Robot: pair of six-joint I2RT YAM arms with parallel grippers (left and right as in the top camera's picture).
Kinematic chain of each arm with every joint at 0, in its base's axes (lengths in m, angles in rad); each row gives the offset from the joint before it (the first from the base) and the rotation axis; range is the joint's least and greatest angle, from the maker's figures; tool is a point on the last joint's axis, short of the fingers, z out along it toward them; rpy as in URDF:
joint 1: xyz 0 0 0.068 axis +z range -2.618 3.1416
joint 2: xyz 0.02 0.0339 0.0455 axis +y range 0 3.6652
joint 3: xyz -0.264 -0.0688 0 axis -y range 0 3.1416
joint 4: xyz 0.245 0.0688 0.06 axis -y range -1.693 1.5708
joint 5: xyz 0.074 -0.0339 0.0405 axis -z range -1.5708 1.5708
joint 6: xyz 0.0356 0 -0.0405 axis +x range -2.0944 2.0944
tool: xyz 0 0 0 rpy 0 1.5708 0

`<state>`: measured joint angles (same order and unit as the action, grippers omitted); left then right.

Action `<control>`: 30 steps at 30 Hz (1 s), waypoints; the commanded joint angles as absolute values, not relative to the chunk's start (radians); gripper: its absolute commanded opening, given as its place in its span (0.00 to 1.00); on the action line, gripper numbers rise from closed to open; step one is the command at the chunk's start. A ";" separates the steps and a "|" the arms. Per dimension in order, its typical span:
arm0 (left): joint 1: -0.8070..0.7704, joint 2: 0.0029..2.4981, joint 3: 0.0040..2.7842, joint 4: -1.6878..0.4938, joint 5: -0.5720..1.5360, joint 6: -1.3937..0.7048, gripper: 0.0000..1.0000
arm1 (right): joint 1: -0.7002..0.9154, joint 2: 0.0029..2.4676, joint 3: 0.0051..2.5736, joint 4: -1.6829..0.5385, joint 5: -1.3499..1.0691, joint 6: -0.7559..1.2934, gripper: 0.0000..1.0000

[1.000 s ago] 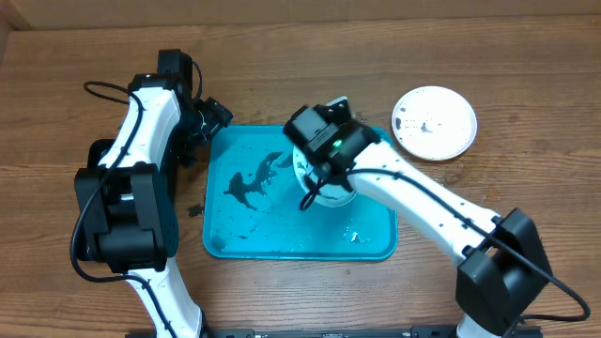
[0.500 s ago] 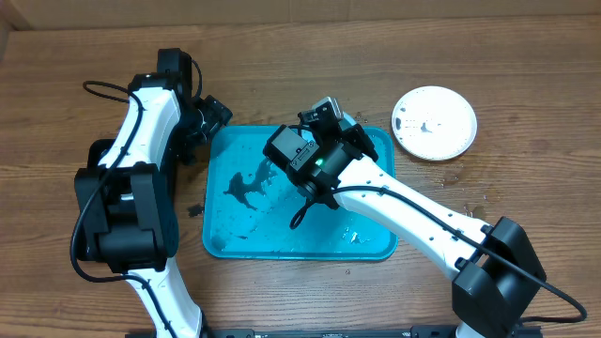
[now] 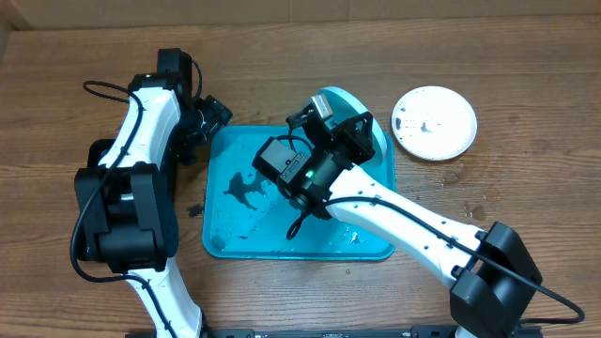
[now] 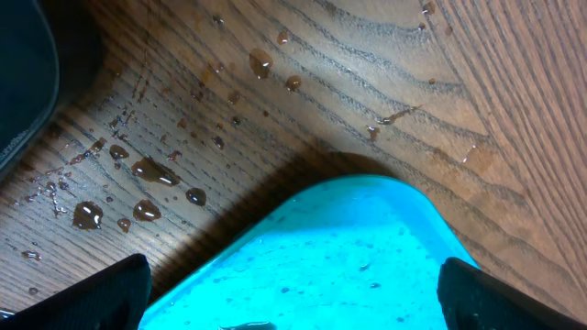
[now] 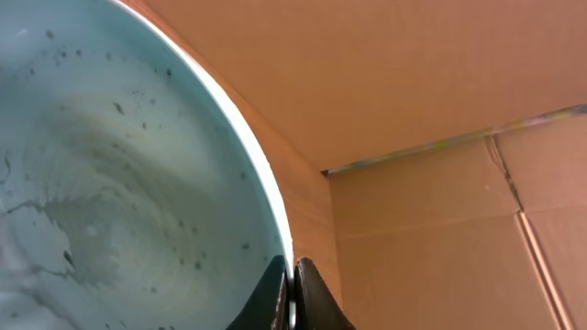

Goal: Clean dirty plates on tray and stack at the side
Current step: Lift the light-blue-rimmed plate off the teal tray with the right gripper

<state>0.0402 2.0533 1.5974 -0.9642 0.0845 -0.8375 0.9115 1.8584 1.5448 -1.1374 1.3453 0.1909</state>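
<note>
- The right gripper [image 5: 292,291] is pinching the light-blue plate [image 5: 138,165] by its rim, tilted up beyond the jaws.
- The white plate [image 3: 434,122], probably the stacking spot, is lying to these jaws' right.
- The left gripper [image 4: 293,298] is gaping over the tray [image 4: 367,238] corner.

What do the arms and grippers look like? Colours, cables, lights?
The left arm and right arm have white rounded links, boxy black joint housings and thin black cables looping outside. The left gripper and right gripper have black fingers. A small green light glows on the right wrist housing.
</note>
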 commanded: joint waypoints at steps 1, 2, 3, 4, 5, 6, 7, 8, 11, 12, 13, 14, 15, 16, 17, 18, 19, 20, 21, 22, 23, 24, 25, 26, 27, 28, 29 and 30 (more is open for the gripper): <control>0.045 2.032 1.592 -0.963 0.067 -0.830 1.00 | 0.919 1.850 1.579 -1.131 1.317 0.182 0.04; 0.045 2.032 1.592 -0.963 0.067 -0.830 1.00 | 0.919 1.850 1.579 -1.131 1.275 0.182 0.04; 0.045 2.032 1.592 -0.963 0.067 -0.830 1.00 | 0.919 1.850 1.579 -1.132 1.250 0.182 0.04; 0.045 2.032 1.592 -0.963 0.067 -0.830 1.00 | 0.919 1.850 1.579 -1.132 1.224 0.182 0.04; 0.045 2.032 1.592 -0.963 0.067 -0.830 1.00 | 0.919 1.850 1.579 -1.132 1.202 0.182 0.04; 0.045 2.032 1.592 -0.963 0.067 -0.830 1.00 | 0.919 1.850 1.579 -1.132 1.190 0.182 0.04; 0.045 2.032 1.592 -0.963 0.067 -0.830 1.00 | 0.919 1.850 1.579 -1.132 1.184 0.182 0.04; 0.045 2.032 1.592 -0.963 0.067 -0.830 1.00 | 0.919 1.850 1.579 -1.132 1.184 0.182 0.04; 0.046 2.032 1.592 -0.963 0.067 -0.830 1.00 | 0.919 1.850 1.579 -1.132 1.184 0.182 0.04; 0.046 2.032 1.592 -0.963 0.067 -0.830 1.00 | 0.919 1.850 1.579 -1.133 1.184 0.181 0.04; 0.045 2.032 1.592 -0.963 0.067 -0.830 1.00 | 0.919 1.850 1.579 -1.135 1.185 0.181 0.04; 0.046 2.032 1.592 -0.963 0.067 -0.830 1.00 | 0.919 1.850 1.579 -1.135 1.186 0.181 0.04; 0.045 2.032 1.592 -0.963 0.067 -0.830 1.00 | 0.919 1.850 1.579 -1.136 1.187 0.182 0.04; 0.045 2.032 1.592 -0.963 0.067 -0.830 1.00 | 0.919 1.850 1.579 -1.135 1.187 0.182 0.04; 0.045 2.032 1.592 -0.963 0.067 -0.830 1.00 | 0.919 1.850 1.579 -1.135 1.185 0.182 0.04; 0.045 2.032 1.592 -0.963 0.067 -0.830 1.00 | 0.919 1.850 1.579 -1.135 1.184 0.182 0.04; 0.045 2.032 1.592 -0.963 0.067 -0.830 1.00 | 0.919 1.850 1.579 -1.135 1.183 0.182 0.04; 0.046 2.032 1.592 -0.963 0.067 -0.830 1.00 | 0.919 1.850 1.579 -1.135 1.184 0.182 0.04; 0.045 2.032 1.592 -0.963 0.067 -0.830 1.00 | 0.919 1.850 1.579 -1.135 1.184 0.182 0.04; 0.045 2.032 1.592 -0.963 0.067 -0.830 1.00 | 0.919 1.850 1.579 -1.135 1.184 0.182 0.04; 0.045 2.032 1.592 -0.963 0.067 -0.830 1.00 | 0.920 1.850 1.579 -1.135 1.184 0.182 0.04; 0.045 2.032 1.592 -0.963 0.067 -0.830 1.00 | 0.920 1.850 1.579 -1.135 1.184 0.182 0.04; 0.046 2.032 1.592 -0.963 0.067 -0.830 1.00 | 0.921 1.850 1.579 -1.135 1.184 0.182 0.04; 0.046 2.032 1.592 -0.963 0.067 -0.830 1.00 | 0.921 1.850 1.579 -1.136 1.184 0.182 0.04; 0.045 2.032 1.592 -0.963 0.067 -0.830 1.00 | 0.921 1.850 1.579 -1.136 1.184 0.182 0.04; 0.045 2.032 1.592 -0.963 0.067 -0.830 1.00 | 0.921 1.850 1.579 -1.136 1.183 0.182 0.04; 0.046 2.032 1.592 -0.963 0.067 -0.830 1.00 | 0.921 1.850 1.579 -1.136 1.181 0.182 0.04; 0.046 2.032 1.592 -0.963 0.067 -0.830 1.00 | 0.921 1.850 1.579 -1.136 1.171 0.182 0.04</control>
